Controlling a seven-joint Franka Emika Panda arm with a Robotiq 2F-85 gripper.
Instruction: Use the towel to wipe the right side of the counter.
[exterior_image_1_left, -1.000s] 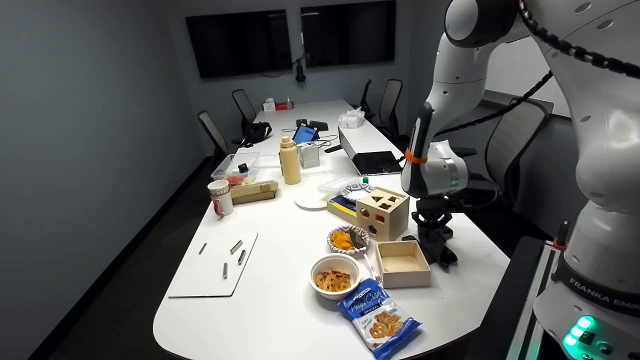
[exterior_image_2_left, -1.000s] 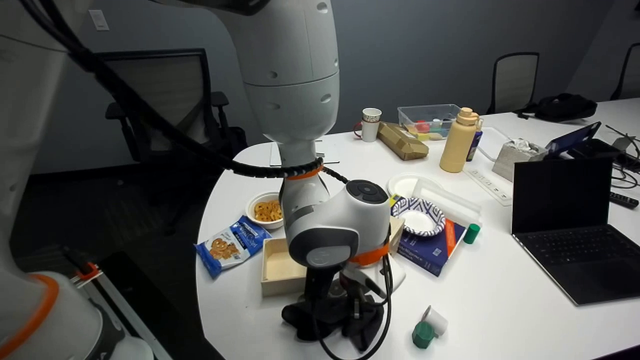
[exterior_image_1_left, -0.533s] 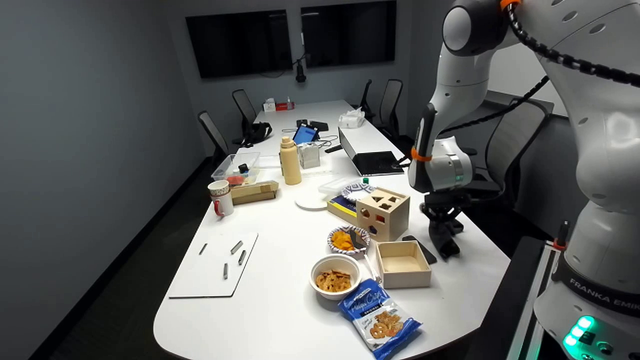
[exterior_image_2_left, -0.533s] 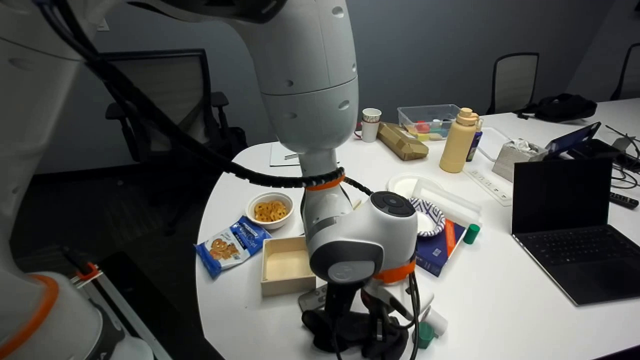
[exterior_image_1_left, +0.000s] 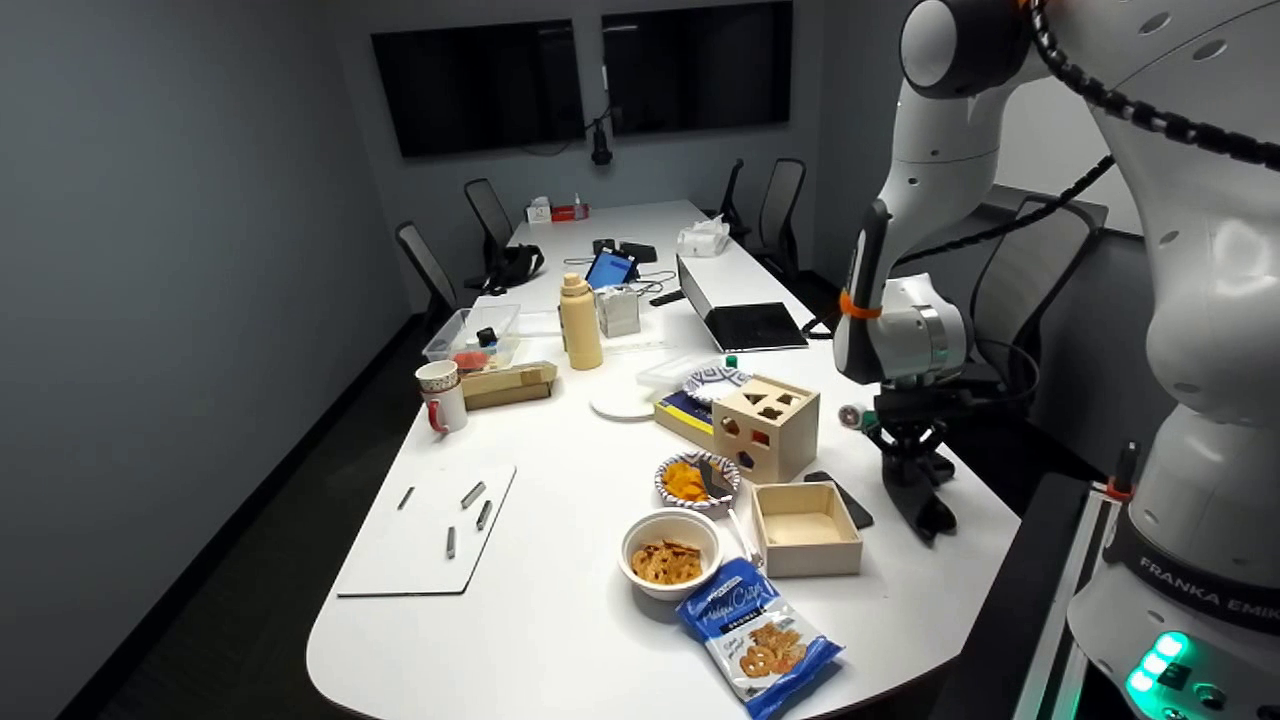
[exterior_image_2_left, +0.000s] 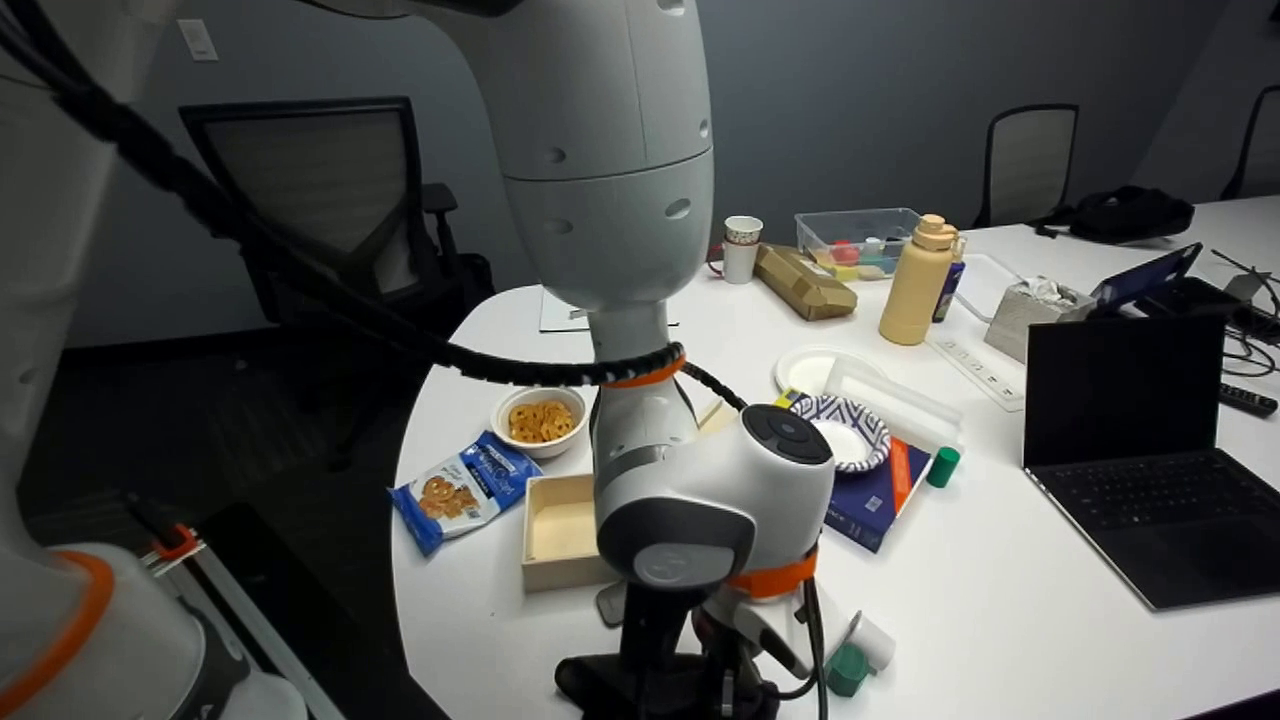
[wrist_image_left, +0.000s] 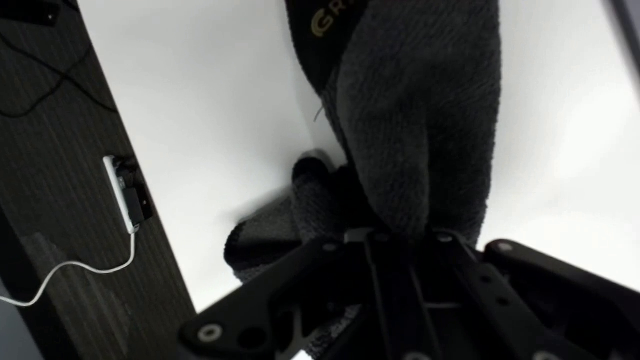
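The gripper (wrist_image_left: 400, 237) pinches the towel (wrist_image_left: 425, 100), its fingers closed on a bunched part of the dark cloth. In the wrist view a long fold runs up from the fingertips and a shorter end sticks out to the left, both over the white table (wrist_image_left: 215, 100); whether all of the cloth touches it cannot be told. Past the table's edge a white cord (wrist_image_left: 105, 271) shows. In an exterior view the towel is below the gripper near the table's edge, apart from the remote (exterior_image_1_left: 850, 505), which lies just beside the box (exterior_image_1_left: 815, 562). The cube (exterior_image_1_left: 792, 442) stands behind the box, and the bowl (exterior_image_1_left: 655, 592) and the bag (exterior_image_1_left: 760, 640) are on the side away from the towel. Near the gripper, in an exterior view, a green cap (exterior_image_2_left: 847, 670) lies just beside a white tube (exterior_image_2_left: 875, 640)
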